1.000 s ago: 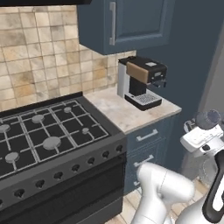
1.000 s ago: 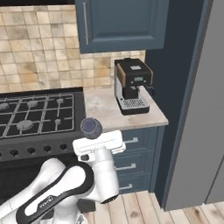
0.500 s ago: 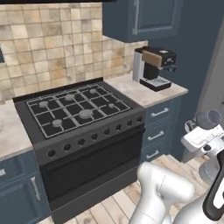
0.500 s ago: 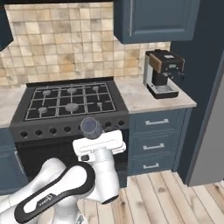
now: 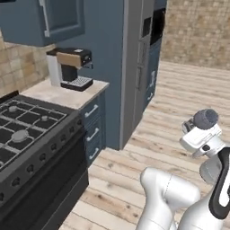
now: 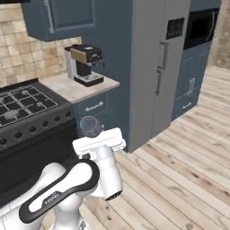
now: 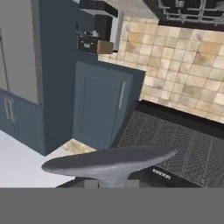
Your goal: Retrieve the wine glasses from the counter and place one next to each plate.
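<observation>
Left to right in left base view: you've got the black stove (image 5: 27,134) at far left w/ grates on top, then the short beige countertop (image 5: 67,95) over dark-blue drawers w/ silver handles, coffee machine (image 5: 69,68) standing on it near the back wall. Next the tall grey fridge (image 5: 134,67), wood floor (image 5: 170,112) past it. At the right edge your arm is folded up, tool (image 5: 203,130) raised over the floor, well apart from the countertop. Tool is closed almost fully on a wine glass (image 5: 205,119), smoky grey bowl poking up above the white hand. Right base view, same order: stove, countertop, coffee machine (image 6: 85,65), fridge; glass bowl (image 6: 90,126) sits on top of the hand in front of the drawers. Hand view is rolled over, room upside down; the glass's round foot (image 7: 109,162) spans the bottom, pinched at the stem, tips themselves hidden under it.
</observation>
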